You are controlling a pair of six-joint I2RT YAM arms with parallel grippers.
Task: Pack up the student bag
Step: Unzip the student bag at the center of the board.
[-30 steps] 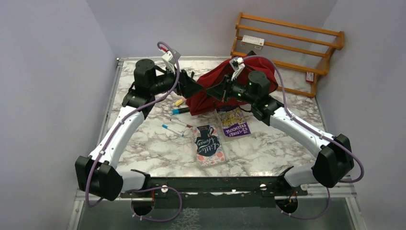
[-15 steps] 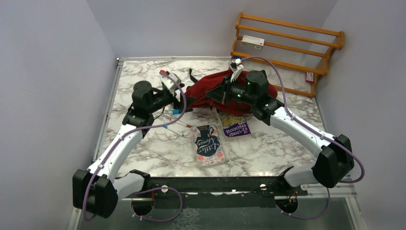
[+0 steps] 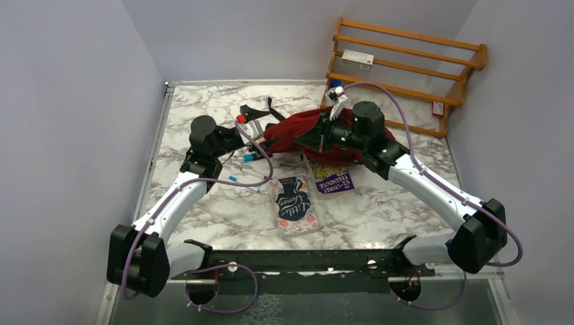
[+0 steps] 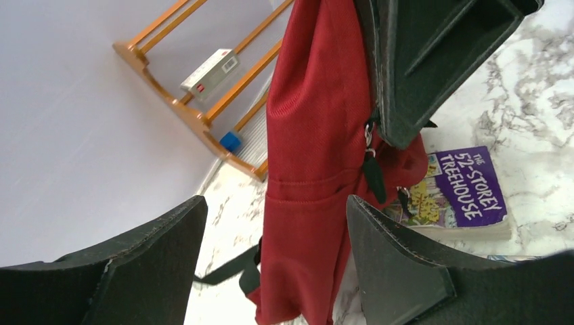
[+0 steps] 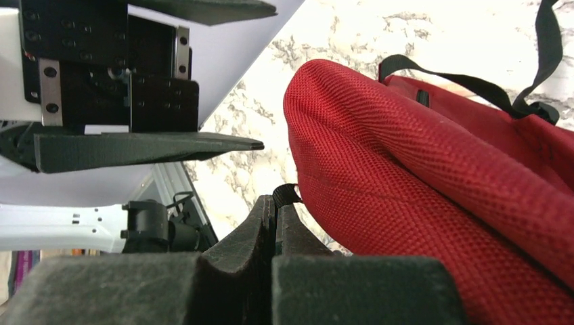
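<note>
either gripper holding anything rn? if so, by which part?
The right gripper is shut on the backpack, pinching a small black tab at its edge. The left gripper is open and holds nothing.

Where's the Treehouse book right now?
Top view, right of centre: the Treehouse book lies at the near edge of the student bag, just right of the Little Women book.

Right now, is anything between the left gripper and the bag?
Nothing visible. The left wrist view shows the bag straight ahead of the open left gripper with only air between. The right gripper sits off to the side, shut on a black tab at the bag's edge.
</note>
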